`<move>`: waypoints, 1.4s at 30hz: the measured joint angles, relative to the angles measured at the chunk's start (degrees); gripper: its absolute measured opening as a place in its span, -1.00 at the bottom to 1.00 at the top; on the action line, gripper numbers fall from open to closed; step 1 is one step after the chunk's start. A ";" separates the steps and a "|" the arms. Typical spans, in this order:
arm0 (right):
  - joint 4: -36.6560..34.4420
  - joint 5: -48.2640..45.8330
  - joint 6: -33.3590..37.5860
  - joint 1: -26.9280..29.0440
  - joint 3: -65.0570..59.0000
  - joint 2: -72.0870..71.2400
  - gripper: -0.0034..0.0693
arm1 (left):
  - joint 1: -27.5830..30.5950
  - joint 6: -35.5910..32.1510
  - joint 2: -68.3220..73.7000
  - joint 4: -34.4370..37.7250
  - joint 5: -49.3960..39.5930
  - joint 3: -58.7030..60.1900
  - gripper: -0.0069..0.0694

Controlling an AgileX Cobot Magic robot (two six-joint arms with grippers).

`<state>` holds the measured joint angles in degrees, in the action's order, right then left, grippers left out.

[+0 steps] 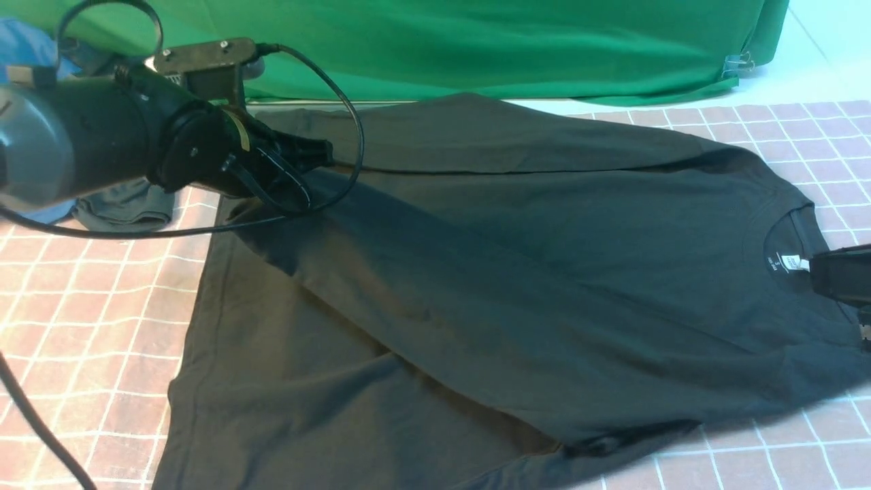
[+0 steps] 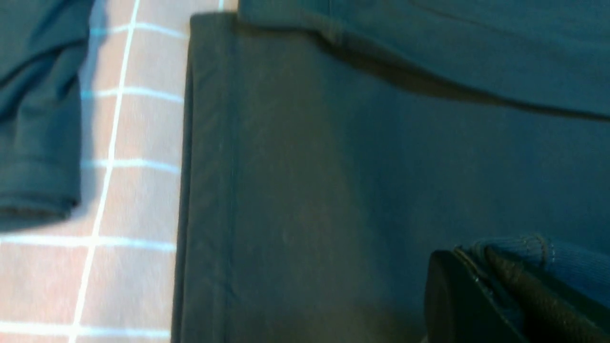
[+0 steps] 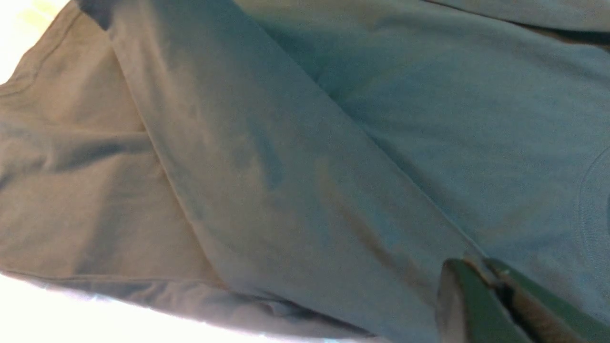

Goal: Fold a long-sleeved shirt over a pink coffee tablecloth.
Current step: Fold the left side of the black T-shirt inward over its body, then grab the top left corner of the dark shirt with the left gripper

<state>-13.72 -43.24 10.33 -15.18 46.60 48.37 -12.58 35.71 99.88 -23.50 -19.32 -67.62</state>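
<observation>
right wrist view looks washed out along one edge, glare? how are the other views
Right wrist view: the area beyond the long-sleeved shirt is blown out to white, and the fabric is tinted teal; left wrist view: soft, the pink coffee tablecloth grid lines smeared, same teal tint; front view: sharpest, colours truer.

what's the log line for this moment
left gripper: shut on long-sleeved shirt cuff, raised | right gripper: shut, empty, above shirt by collar | shirt: spread on pink coffee tablecloth
</observation>
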 joint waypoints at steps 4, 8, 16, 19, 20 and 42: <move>0.00 -0.17 0.00 0.00 0.00 0.00 -0.78 | 1.38 0.00 1.19 -1.17 3.50 0.00 -0.70; 0.00 -0.17 0.00 0.00 0.00 0.00 -0.78 | 2.38 -0.08 1.59 -3.17 6.62 -0.06 -0.61; -0.01 -0.39 -0.05 0.00 0.00 0.00 -0.78 | 2.03 -0.08 -1.07 1.12 -1.82 -3.90 0.01; -0.01 -0.58 -0.05 0.00 0.00 0.00 -0.78 | 0.46 -5.08 -4.24 12.14 -8.87 -4.26 -0.04; -0.01 -0.58 -0.05 0.00 0.00 0.00 -0.78 | -0.50 -7.54 -5.27 15.78 -10.45 -4.19 -0.09; -0.01 -0.53 -0.05 0.00 0.00 0.00 -0.78 | -40.10 -20.95 4.74 48.10 -1.83 5.54 -0.22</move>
<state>-13.73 -43.77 10.28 -15.18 46.60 48.37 -52.68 14.76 104.62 24.60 -21.15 -62.08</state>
